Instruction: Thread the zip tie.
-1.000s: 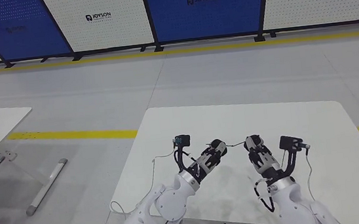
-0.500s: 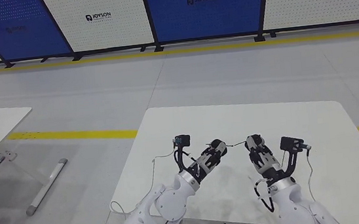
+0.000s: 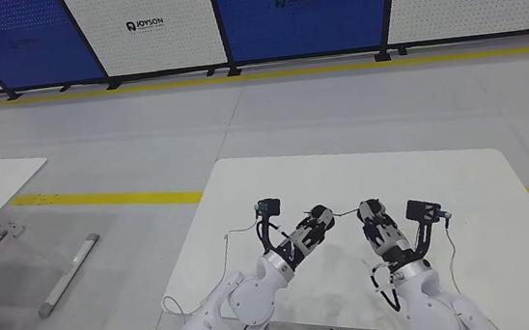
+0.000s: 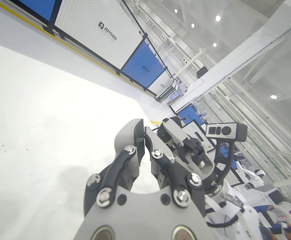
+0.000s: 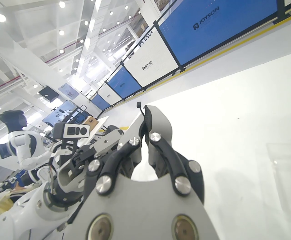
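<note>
A thin black zip tie spans the short gap between my two grippers above the white table. My left gripper is shut on one end of it; in the left wrist view the pads pinch a thin dark strap. My right gripper is shut on the other end. In the right wrist view the zip tie's small square head sticks out just past the fingertips. The two grippers face each other, a few centimetres apart.
The table's near left corner and left edge lie close to the left arm, with open tabletop beyond and to the right of both grippers. A second white table stands far off at the left. Fence panels line the back.
The right arm has shifted slightly left, toward the left gripper, narrowing the gap. The left arm has stayed put.
</note>
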